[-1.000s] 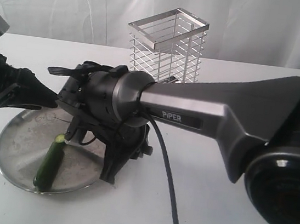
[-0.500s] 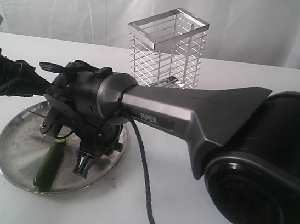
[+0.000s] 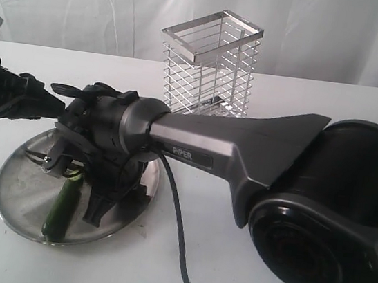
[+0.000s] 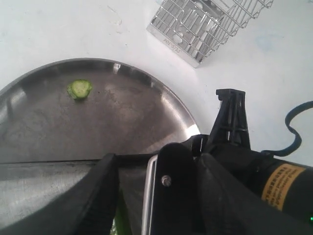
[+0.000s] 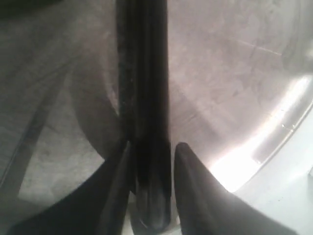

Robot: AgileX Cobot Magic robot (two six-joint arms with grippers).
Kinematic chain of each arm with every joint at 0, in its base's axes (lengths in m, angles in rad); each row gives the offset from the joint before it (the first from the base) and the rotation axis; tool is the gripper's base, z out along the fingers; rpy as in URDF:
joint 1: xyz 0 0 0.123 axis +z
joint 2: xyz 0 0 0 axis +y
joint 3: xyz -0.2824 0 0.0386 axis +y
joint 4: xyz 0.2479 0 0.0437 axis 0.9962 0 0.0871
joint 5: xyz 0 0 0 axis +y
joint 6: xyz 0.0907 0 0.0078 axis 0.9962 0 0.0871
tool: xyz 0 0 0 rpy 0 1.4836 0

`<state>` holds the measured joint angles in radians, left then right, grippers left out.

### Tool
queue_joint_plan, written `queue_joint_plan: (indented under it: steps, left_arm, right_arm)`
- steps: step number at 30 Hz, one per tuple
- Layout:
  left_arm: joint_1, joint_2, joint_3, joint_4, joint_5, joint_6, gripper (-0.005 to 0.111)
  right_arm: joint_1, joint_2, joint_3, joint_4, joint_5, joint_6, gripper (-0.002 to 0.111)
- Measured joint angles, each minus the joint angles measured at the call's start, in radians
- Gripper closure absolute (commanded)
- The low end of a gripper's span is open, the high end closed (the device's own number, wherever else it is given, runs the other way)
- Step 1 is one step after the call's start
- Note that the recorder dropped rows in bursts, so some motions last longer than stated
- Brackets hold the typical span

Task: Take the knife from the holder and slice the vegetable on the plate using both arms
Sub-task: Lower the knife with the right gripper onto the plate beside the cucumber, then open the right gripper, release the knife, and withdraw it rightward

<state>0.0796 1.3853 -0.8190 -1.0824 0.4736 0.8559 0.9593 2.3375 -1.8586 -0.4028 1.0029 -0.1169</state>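
The dark-green vegetable (image 3: 61,210) lies on the steel plate (image 3: 21,175), and a green sliver of it (image 4: 117,220) shows under the left fingers. A cut round slice (image 4: 79,89) rests farther along the plate (image 4: 122,112). My right gripper (image 3: 94,211) hangs low over the plate beside the vegetable. In its wrist view it (image 5: 154,147) is opening around the black knife (image 5: 142,98), which runs out over the plate (image 5: 234,88). The knife's end shows in the exterior view. My left gripper (image 3: 54,104) hovers above the plate's far left side, open (image 4: 156,161), holding nothing.
The wire holder (image 3: 209,64) stands empty behind the plate, also in the left wrist view (image 4: 205,24). The right arm's grey PiPER link (image 3: 194,156) and its black cable (image 3: 176,237) cross the table. The right arm's wrist sits close in front of the left fingers.
The right arm has swung left and sunk lower over the plate. The left arm has drawn back to the left and slightly up. The vegetable has not moved.
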Motion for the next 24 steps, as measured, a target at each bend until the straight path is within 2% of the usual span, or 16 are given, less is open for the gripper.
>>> queue_joint_plan:
  steps: [5,9,16,24]
  left_arm:
    - [0.0,0.0,0.0,0.0,-0.002,0.002,0.054]
    - [0.0,-0.033,-0.006,-0.02,-0.001,0.002,0.054]
    - [0.0,-0.135,-0.006,0.011,-0.049,0.008,0.054]
    - [0.0,-0.182,-0.006,0.015,-0.047,0.008,0.054]
  right_arm:
    - [0.0,-0.044,-0.002,0.006,-0.035,0.051,0.074]
    - [0.0,-0.104,0.015,0.068,0.018,0.107,0.074]
    - [0.0,-0.28,0.31,0.136,-0.084,0.164,0.074]
    - [0.0,-0.481,0.534,0.117,-0.219,0.298,0.074]
